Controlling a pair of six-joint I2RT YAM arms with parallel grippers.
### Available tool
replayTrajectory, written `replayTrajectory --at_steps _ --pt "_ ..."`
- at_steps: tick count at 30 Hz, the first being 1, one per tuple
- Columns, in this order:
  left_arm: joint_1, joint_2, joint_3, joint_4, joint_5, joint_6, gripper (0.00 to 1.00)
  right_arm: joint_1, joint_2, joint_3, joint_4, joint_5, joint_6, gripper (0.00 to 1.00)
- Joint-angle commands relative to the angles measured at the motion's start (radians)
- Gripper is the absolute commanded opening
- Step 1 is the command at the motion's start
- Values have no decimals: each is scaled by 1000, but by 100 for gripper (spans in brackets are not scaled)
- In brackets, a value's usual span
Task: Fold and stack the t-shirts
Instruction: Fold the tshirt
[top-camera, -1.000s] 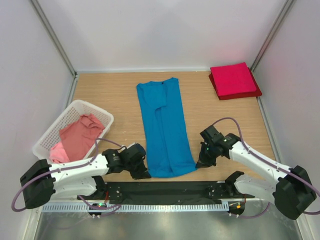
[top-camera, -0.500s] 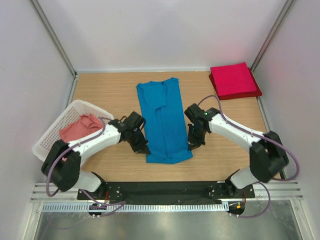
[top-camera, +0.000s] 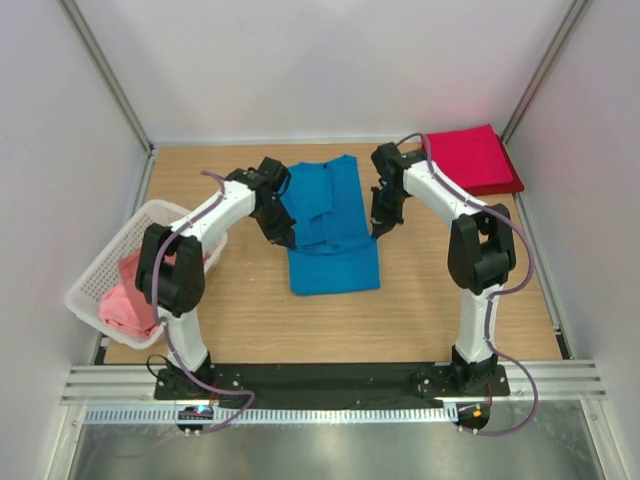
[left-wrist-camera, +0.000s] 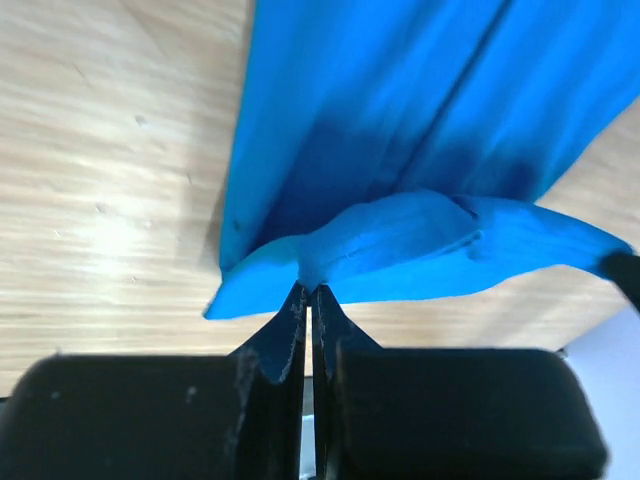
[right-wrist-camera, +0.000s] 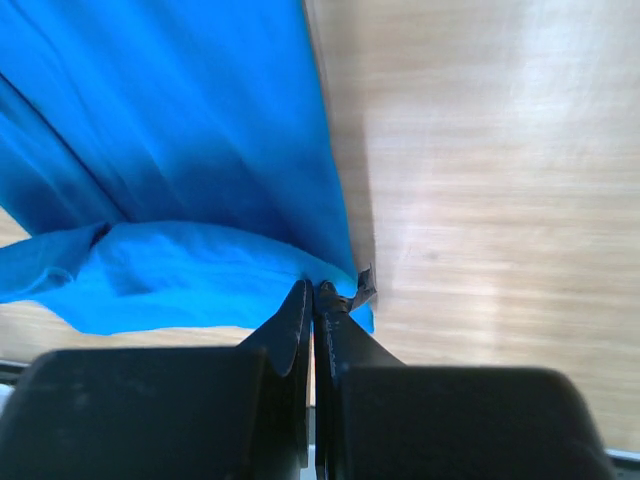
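Observation:
The bright blue t-shirt (top-camera: 332, 225) lies in the middle of the table, its near end doubled back over the rest. My left gripper (top-camera: 288, 242) is shut on the hem's left corner, seen in the left wrist view (left-wrist-camera: 308, 290) pinching blue cloth (left-wrist-camera: 400, 150). My right gripper (top-camera: 377, 231) is shut on the right corner, seen in the right wrist view (right-wrist-camera: 314, 290) with blue cloth (right-wrist-camera: 180, 150) in it. A folded crimson red t-shirt (top-camera: 467, 160) lies at the back right. Salmon pink t-shirts (top-camera: 128, 295) sit in the basket.
The white lattice basket (top-camera: 150, 222) stands at the left edge of the table. Both arms reach far over the wooden table (top-camera: 450, 290). Grey walls close the back and sides.
Both grippers have carried the blue shirt's near hem away from the front edge towards the back, folding the shirt over itself. The shirt now looks about two thirds as long.

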Motion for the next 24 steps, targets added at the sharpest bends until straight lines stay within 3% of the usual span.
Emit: replayTrajectory --at_steps 1,12,24 --pt "52 50 55 -62 23 52 0 -25 71 137 -74 -51 -78 1" --pt "117 278 351 -109 17 129 0 -103 254 374 -43 -120 -115 1" --pt "164 357 433 -83 29 135 0 -122 384 537 -45 -166 -123 1"
